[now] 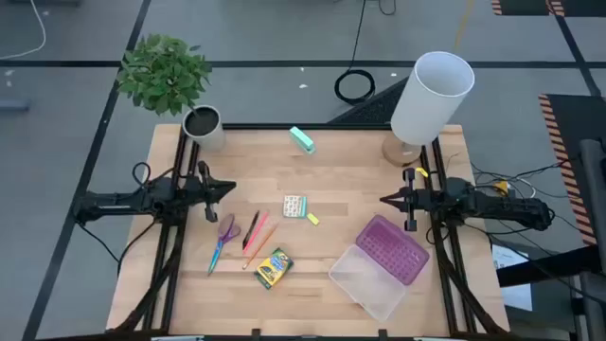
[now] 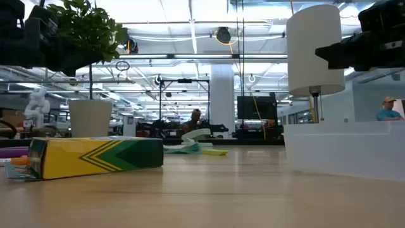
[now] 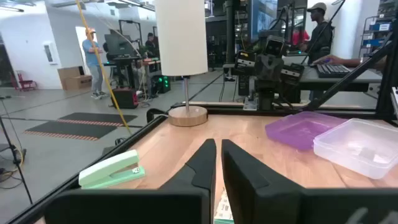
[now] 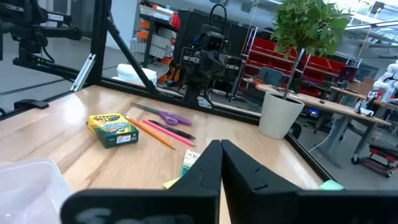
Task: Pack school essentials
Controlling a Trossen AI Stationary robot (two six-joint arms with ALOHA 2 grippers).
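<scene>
Scissors [image 1: 224, 239] with purple handles lie lower left of centre in the high view, long axis running from upper right to lower left, blades toward the lower left. Beside them the red pen [image 1: 251, 228] and orange pencil [image 1: 260, 244] slant likewise. Left gripper [image 1: 230, 187] and right gripper [image 1: 385, 199] hover at mid-height, fingers nearly together, holding nothing.

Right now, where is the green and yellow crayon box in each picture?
High view: the green and yellow cardboard crayon box lies low, left of centre.
Low view: big, at the left.
Left wrist view: not in it.
Right wrist view: at the left.
Shared landmark: the orange pencil beside it.
</scene>
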